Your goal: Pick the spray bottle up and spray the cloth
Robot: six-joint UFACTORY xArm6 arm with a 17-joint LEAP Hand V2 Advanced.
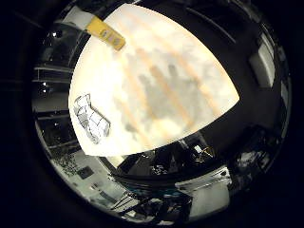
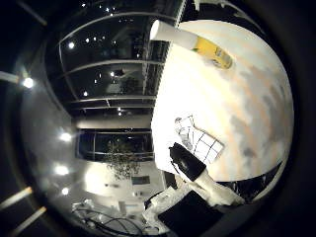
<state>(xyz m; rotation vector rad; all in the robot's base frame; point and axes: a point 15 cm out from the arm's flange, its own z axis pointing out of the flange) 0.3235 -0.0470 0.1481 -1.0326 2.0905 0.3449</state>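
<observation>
I see only part of the hand (image 2: 197,177): white finger segment w/ black tip (chunky, boxy build), black block body behind it; nothing else of the robot in view.

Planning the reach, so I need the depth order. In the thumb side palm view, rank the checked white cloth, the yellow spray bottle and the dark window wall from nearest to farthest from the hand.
1. Checked white cloth: on the pale table, just beside the hand.
2. Yellow spray bottle with a white top: near the table's far edge.
3. Dark window wall: beyond the table.
</observation>
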